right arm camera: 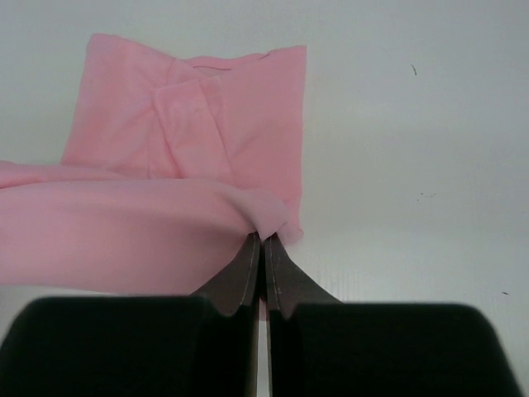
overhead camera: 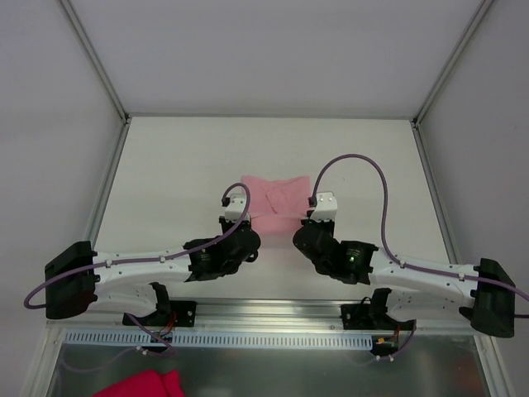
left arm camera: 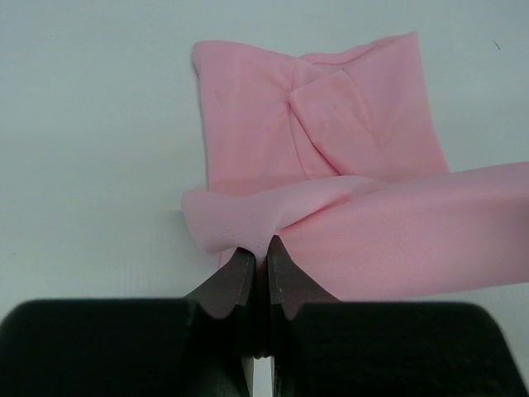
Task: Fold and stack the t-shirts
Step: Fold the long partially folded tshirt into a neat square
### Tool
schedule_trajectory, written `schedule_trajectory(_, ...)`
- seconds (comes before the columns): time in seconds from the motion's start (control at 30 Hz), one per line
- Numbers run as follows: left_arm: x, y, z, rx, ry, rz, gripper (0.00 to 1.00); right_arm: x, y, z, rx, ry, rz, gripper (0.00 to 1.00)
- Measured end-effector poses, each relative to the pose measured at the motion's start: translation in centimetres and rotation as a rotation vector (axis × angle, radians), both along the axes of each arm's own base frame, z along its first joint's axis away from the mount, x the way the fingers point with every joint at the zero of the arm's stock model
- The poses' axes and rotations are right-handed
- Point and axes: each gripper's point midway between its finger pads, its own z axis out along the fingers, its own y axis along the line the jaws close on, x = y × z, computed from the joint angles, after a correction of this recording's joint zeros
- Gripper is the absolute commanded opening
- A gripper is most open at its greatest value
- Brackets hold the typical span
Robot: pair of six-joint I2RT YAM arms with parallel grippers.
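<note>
White table, walled on three sides, carries the work. At the near hem, the left gripper and right gripper are each closed tight on one corner of the t-shirt, evidently so that the hem can be carried level toward the far edge. Beyond the raised fold, thin pale pink fabric lies flat at mid-table, sleeves turned in, neckline farthest.

Bright, even light, faint shadows; wrist views soft in the near foreground.
</note>
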Motion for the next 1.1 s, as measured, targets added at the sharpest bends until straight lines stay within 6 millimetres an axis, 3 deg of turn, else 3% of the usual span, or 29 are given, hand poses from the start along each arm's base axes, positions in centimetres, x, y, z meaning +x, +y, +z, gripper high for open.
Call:
schedule_trajectory(0.4, 2.2, -1.2, 3.1, -0.005, -0.046, -0.007, 0.0, 3.7, 1.7, 1.7, -0.037, 0.022, 0.006, 0.01)
schedule_trajectory(0.6, 4.0, -0.8, 1.3, 0.037, -0.013, 0.019, 0.0, 6.1, 2.0, 0.5, -0.071, 0.055, -0.007, 0.01)
schedule_trajectory(0.8, 5.4, -0.6, -0.7, 0.061, 0.031, 0.025, 0.0, 8.2, 0.9, -1.6, -0.086, 0.113, -0.031, 0.01)
schedule_trajectory(1.1, 9.1, -1.1, -1.6, 0.045, 0.063, 0.052, 0.0, 11.6, 0.2, -2.8, -0.042, 0.168, -0.041, 0.01)
